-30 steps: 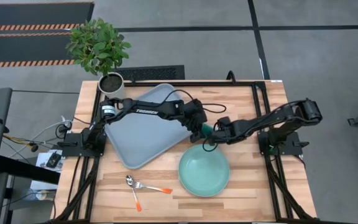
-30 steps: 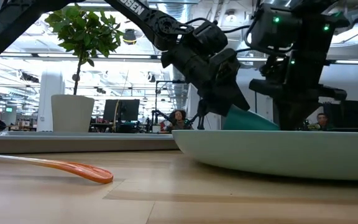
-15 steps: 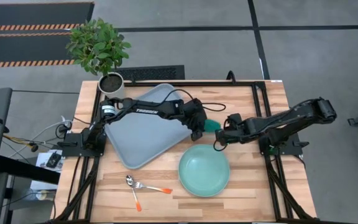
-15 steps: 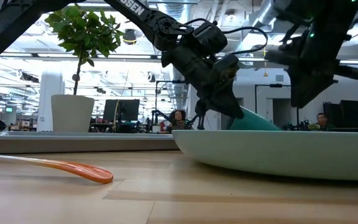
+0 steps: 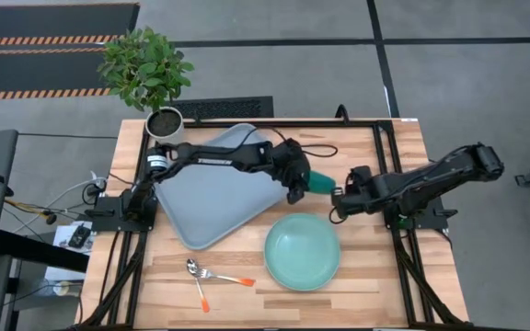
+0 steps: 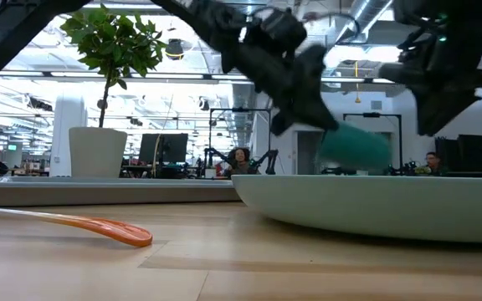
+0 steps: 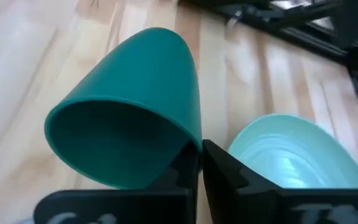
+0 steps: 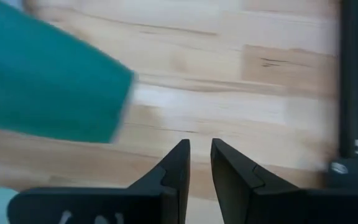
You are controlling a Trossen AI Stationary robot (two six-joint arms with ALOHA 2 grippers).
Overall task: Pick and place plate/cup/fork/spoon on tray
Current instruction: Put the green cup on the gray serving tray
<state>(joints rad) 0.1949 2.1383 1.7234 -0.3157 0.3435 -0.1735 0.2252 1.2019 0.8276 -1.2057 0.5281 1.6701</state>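
Now left gripper (image 5: 304, 183) jaws clamped on cup (image 5: 320, 181) rim, plate (image 5: 302, 252) empty, right gripper (image 5: 336, 204) jaws narrowly apart, empty

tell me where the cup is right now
In the high view the cup is near the table's middle, tilted in the left gripper, between the tray and the right gripper, just beyond the plate.

You have one cup (image 5: 321, 182), one plate (image 5: 302, 252) and one tray (image 5: 212, 188) on the tabletop (image 5: 366, 276). Count two orange-handled utensils (image 5: 212, 279), one potted plant (image 5: 149, 75), and two arms, each ending in one gripper: left gripper (image 5: 299, 188), right gripper (image 5: 339, 199).
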